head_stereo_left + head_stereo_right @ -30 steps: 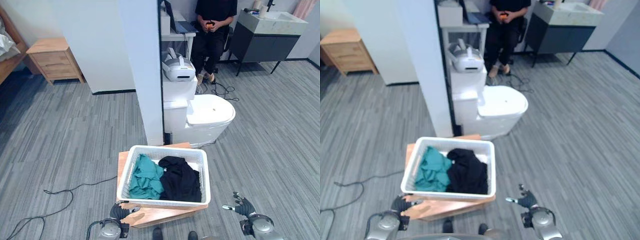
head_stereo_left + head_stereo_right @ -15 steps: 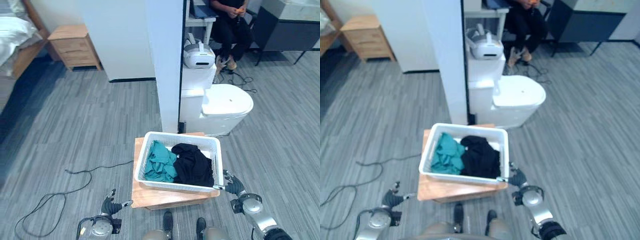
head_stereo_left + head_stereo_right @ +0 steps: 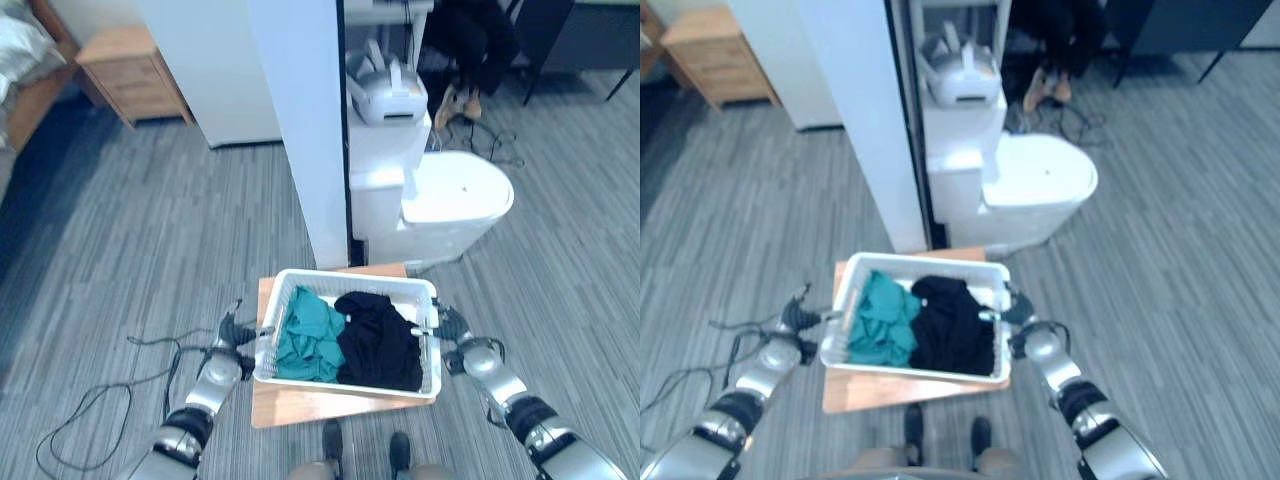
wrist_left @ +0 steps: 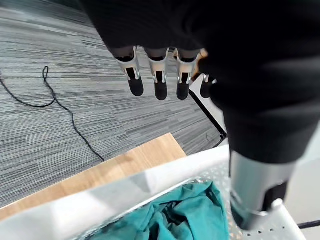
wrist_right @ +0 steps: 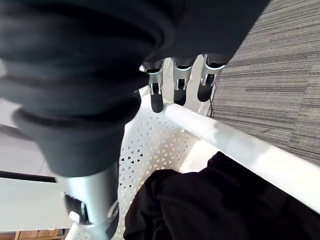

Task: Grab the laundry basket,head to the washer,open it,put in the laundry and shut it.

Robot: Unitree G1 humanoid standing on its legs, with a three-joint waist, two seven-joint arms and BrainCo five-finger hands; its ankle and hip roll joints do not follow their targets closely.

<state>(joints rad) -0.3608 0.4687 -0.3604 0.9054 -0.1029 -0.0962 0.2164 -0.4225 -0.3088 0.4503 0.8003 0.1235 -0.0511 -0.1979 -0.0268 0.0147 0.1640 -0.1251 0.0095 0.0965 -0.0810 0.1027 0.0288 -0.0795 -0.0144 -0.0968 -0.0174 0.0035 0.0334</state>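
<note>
A white lattice laundry basket [image 3: 345,277] rests on a low wooden table [image 3: 330,407]. Inside lie a teal cloth [image 3: 305,335] and a black cloth [image 3: 380,340]. My left hand [image 3: 233,333] is at the basket's left end. In the left wrist view its straight fingers [image 4: 160,85] hang outside the rim [image 4: 125,192], with the thumb [image 4: 255,200] over the inside above the teal cloth [image 4: 185,215]. At the other end is my right hand [image 3: 450,325], open too. Its fingers [image 5: 180,82] reach past the rim [image 5: 225,137], and its thumb [image 5: 92,200] is by the inner wall near the black cloth [image 5: 210,200].
Just behind the basket stand a white partition wall [image 3: 300,120] and a white toilet [image 3: 440,205] with a white headset [image 3: 385,90] on its tank. A wooden nightstand [image 3: 130,60] is at the back left. A seated person [image 3: 480,40] is at the back right.
Both hands have moved, mostly level, to the basket's two ends. The camera has shifted too, and now looks more steeply down.
</note>
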